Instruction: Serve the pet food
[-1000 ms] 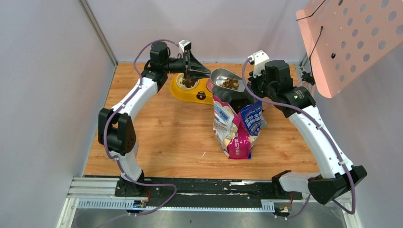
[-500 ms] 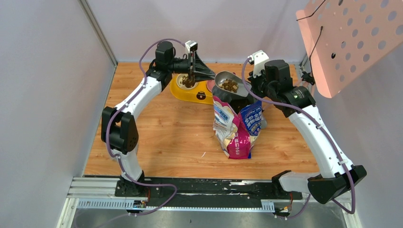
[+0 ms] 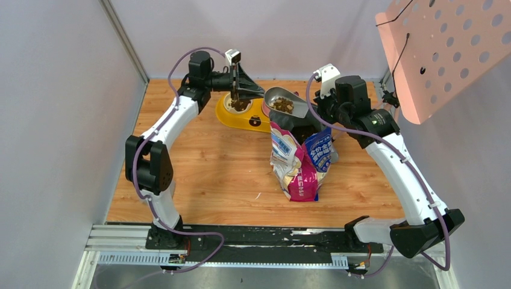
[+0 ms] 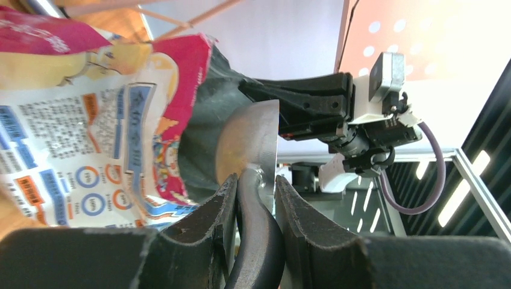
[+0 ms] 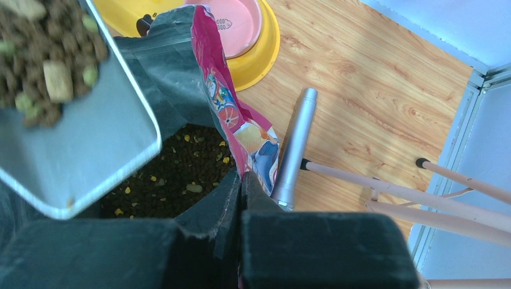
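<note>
STEP: transfer, pet food (image 5: 48,54) is sitting in scoop (image 5: 84,150) above open bag (image 3: 298,162) | left end effector (image 4: 256,183) is clamping scoop handle | right end effector (image 5: 241,183) is pinching bag rim | NEXT: probably swinging over yellow bowl (image 3: 232,118), tipping slowly.

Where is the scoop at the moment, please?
In the top view, the scoop hangs far centre in the left gripper, over the bag, beside the yellow bowl.
</note>
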Tool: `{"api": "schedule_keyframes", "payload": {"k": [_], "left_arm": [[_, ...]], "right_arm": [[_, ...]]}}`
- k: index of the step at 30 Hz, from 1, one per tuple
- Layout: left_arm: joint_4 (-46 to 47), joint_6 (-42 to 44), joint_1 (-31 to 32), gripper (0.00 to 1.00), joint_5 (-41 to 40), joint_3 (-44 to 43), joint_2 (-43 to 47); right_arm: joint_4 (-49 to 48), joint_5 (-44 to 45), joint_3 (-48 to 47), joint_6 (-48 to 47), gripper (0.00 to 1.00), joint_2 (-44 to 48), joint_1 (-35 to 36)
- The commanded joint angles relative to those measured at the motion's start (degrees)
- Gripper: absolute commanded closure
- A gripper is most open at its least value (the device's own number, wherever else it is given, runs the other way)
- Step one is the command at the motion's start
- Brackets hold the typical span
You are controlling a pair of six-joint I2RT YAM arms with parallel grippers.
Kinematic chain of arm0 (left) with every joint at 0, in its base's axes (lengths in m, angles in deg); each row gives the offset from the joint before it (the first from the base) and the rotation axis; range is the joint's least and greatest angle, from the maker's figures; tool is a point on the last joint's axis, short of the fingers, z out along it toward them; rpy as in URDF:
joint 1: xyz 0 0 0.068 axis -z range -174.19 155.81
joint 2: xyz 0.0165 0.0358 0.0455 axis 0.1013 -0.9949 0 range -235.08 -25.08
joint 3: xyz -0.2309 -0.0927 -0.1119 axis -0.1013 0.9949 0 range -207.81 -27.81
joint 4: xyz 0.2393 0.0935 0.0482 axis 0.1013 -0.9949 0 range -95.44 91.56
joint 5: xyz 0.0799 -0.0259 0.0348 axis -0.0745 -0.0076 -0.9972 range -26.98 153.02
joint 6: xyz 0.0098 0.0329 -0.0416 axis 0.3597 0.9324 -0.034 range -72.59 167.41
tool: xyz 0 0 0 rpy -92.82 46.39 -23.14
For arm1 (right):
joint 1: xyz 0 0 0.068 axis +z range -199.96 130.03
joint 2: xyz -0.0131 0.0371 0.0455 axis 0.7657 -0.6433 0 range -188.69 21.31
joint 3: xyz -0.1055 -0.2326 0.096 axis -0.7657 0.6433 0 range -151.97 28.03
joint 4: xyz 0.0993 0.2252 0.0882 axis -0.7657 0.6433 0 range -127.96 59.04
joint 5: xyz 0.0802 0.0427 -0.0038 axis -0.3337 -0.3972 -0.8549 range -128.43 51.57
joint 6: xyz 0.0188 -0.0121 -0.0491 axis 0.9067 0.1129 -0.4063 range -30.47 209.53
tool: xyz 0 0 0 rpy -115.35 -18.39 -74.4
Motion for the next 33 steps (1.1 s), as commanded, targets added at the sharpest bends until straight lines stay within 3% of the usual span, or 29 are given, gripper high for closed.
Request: {"api": "schedule_keyframes", "payload": {"k": [1,16,27,33], "left_arm": [[-1.2,3.8,-6.6,1.00,-1.6,-4.2,2.7],[3.4,7.9,-18.7,1.00,-6.7,-5.1,-5.4],[-11.9,23.6,-19.7,1.00,-12.3,-15.4,-16.2],[-13.7,26.1,-19.2,1.00,-16.6,-18.0,-20.9]], "right_arm": [[-4.6,-0.4,-0.9,-0.5,1.00,0.5,0.1],[-4.9,-0.6,-1.3,-0.3,1.00,-0.2,0.1],[-4.4,0.1,-1.8,-1.8,1.00,-1.2,0.1],[-4.0,0.3,-2.9,-3.2,1.00,-2.4,0.1]]}}
